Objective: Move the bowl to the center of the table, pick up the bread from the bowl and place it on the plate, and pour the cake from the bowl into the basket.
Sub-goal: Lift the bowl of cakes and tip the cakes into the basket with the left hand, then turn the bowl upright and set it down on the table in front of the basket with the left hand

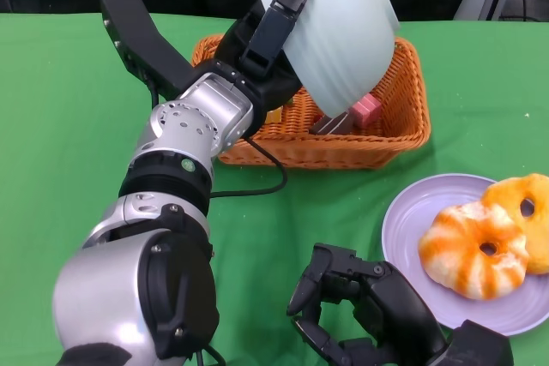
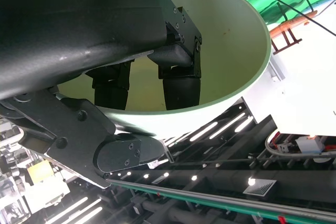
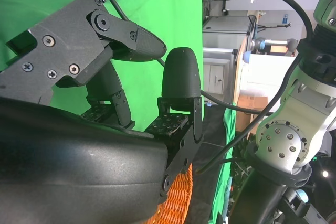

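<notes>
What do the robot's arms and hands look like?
Both hands, the left hand and the right hand, are black with chunky jointed fingers. The left forearm is shiny silver with small holes, black bands and a thin black cable.

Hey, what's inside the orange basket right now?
In the basket, a pink, a brown and a yellow piece of cake lie near its front wall. The tipped bowl, held by the left hand, covers part of the inside, so anything more there cannot be seen.

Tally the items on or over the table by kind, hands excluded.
Bowl: 1
Basket: 1
Plate: 1
Bread: 2
Cake in the basket: at least 3, partly hidden
Total: at least 8
</notes>
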